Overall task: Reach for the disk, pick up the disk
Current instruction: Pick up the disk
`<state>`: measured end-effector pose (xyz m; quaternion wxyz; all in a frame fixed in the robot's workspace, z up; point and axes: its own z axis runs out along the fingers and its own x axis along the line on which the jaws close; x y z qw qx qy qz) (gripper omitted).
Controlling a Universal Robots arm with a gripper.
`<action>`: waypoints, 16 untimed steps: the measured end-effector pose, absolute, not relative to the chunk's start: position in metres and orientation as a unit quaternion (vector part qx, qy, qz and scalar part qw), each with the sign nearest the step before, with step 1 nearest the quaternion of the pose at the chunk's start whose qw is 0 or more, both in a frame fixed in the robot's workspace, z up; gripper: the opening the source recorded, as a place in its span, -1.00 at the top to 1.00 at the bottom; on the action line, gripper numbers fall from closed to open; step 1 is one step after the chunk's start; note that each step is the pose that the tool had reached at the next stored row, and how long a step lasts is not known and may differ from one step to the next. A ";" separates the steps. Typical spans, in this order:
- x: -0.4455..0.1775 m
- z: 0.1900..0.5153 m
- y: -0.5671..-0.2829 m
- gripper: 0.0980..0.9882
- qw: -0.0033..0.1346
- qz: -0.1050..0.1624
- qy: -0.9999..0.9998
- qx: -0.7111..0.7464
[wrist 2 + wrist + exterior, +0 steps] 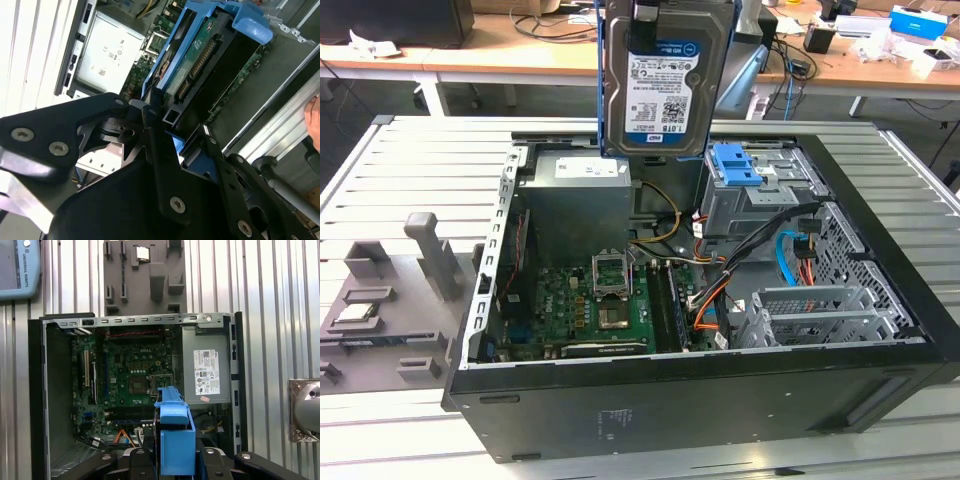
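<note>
Pincer [176,131] clamped shut on blue-bracketed end of disk [663,80]. Disk hung at top centre of exterior view, above open computer case [720,410], not touching it. Long axis vertical, gripped end up, free end pointing down into case, label facing camera. Case sat on slatted table [415,165].

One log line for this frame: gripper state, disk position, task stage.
gripper: shut on disk | disk: upright, in the air above open computer case | stage: disk picked up
</note>
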<state>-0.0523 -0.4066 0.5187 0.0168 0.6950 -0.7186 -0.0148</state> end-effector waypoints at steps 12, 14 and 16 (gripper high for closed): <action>-0.052 0.519 -0.423 0.40 0.017 -0.015 -0.719 0.695; -0.052 0.519 -0.426 0.40 0.017 -0.015 -0.719 0.695; -0.052 0.519 -0.431 0.40 0.017 -0.015 -0.719 0.695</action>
